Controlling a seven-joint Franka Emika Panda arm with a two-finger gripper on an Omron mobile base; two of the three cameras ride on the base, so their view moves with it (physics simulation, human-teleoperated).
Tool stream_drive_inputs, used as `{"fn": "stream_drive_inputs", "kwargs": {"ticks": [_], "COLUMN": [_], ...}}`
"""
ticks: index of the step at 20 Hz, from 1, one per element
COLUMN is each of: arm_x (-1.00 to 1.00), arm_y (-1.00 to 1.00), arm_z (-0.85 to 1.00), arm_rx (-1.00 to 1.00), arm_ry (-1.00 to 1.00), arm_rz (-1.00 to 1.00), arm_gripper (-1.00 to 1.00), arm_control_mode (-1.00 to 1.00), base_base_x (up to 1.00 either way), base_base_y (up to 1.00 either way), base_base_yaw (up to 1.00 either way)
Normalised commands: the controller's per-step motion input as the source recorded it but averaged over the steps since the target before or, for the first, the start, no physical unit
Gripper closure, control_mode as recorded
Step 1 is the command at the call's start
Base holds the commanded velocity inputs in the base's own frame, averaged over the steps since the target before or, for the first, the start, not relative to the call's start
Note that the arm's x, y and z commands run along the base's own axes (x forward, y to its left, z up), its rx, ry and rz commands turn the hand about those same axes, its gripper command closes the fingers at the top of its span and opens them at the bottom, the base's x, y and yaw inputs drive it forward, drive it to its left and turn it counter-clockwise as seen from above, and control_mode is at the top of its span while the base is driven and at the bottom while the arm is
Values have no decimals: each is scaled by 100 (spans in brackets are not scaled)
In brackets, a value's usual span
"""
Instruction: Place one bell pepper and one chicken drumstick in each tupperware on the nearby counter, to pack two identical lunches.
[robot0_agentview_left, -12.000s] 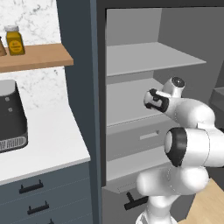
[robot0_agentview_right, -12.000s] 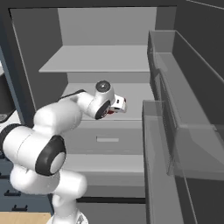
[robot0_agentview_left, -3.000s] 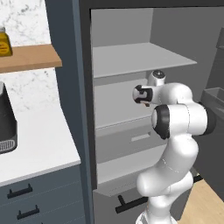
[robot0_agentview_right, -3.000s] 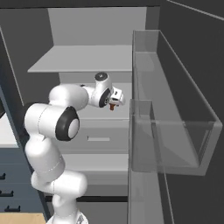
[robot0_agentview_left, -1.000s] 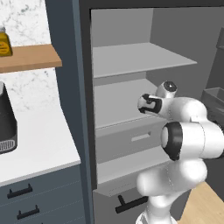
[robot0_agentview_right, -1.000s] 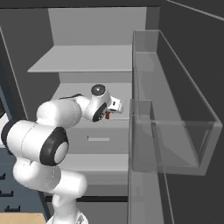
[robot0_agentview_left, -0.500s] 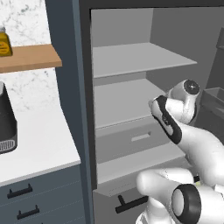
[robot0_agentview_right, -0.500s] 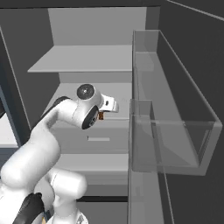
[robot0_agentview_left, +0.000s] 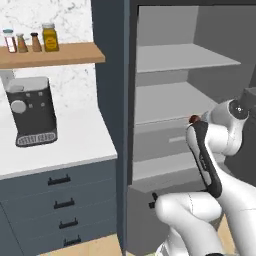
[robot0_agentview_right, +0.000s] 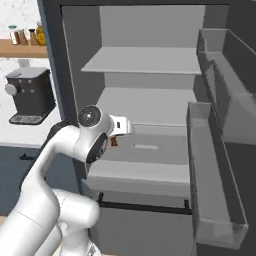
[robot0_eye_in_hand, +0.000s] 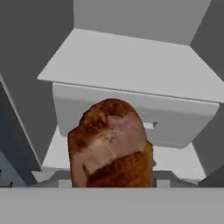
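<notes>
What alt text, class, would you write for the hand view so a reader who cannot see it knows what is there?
A browned chicken drumstick fills the lower middle of the view, held close to the camera at the gripper. Behind it is the open fridge interior: a pale grey shelf above a drawer front, with dark walls on either side.

Mottled orange-brown chicken drumstick, seemingly

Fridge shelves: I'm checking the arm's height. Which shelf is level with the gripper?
The lower shelf, just above the drawer; the upper shelf sits well above the gripper holding the chicken drumstick.
</notes>
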Motion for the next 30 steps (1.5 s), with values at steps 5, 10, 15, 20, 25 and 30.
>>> {"fn": "stream_drive_inputs", "kwargs": {"ticks": [5, 10, 15, 20, 25, 30], "arm_x": [0, 0, 0, 0, 0, 0], "arm_y": [0, 0, 0, 0, 0, 0], "arm_z": [0, 0, 0, 0, 0, 0], "arm_rx": [0, 0, 0, 0, 0, 0], "arm_ry": [0, 0, 0, 0, 0, 0], "arm_rz": [0, 0, 0, 0, 0, 0], "arm_gripper": [100, 100, 100, 100, 100, 100], "arm_control_mode": [100, 100, 100, 100, 100, 100], "base_base_x": [-84, -51, 17, 81, 100, 99], "base_base_y": [100, 100, 100, 100, 100, 100], "base_base_yaw": [42, 36, 17, 2, 0, -4]}}
